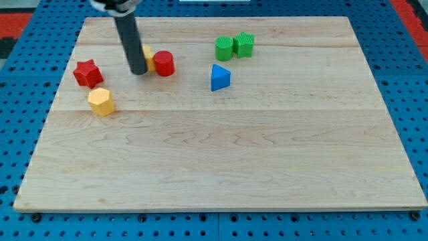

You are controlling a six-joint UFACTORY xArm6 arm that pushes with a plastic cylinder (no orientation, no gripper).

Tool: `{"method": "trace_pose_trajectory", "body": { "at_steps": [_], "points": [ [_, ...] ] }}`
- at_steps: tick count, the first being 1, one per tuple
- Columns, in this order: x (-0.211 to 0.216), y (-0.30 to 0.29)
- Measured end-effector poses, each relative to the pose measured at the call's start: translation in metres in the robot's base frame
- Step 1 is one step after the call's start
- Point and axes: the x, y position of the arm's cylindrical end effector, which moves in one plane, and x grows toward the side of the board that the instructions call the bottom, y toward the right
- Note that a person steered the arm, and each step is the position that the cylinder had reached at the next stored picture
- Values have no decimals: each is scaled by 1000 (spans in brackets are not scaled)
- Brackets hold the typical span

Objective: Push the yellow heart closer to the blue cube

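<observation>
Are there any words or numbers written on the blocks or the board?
None: no words, numbers or signs show anywhere.
The wooden board is plain wood grain.
The red star, yellow hexagon block, red cylinder, blue block and two green blocks are unmarked.

Single camera view — set high at the near edge, looking obliquely down over the whole wooden surface (221,174); far edge toward the view's top — moderately close framing
</observation>
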Motion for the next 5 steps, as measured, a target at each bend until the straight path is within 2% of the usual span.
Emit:
{"method": "trace_pose_trajectory", "body": {
  "at_steps": [1,2,3,4,5],
  "points": [
    [-34,-4],
    [-36,-52],
    [-43,24],
    [-75,86],
    [-74,19]
  ]
}}
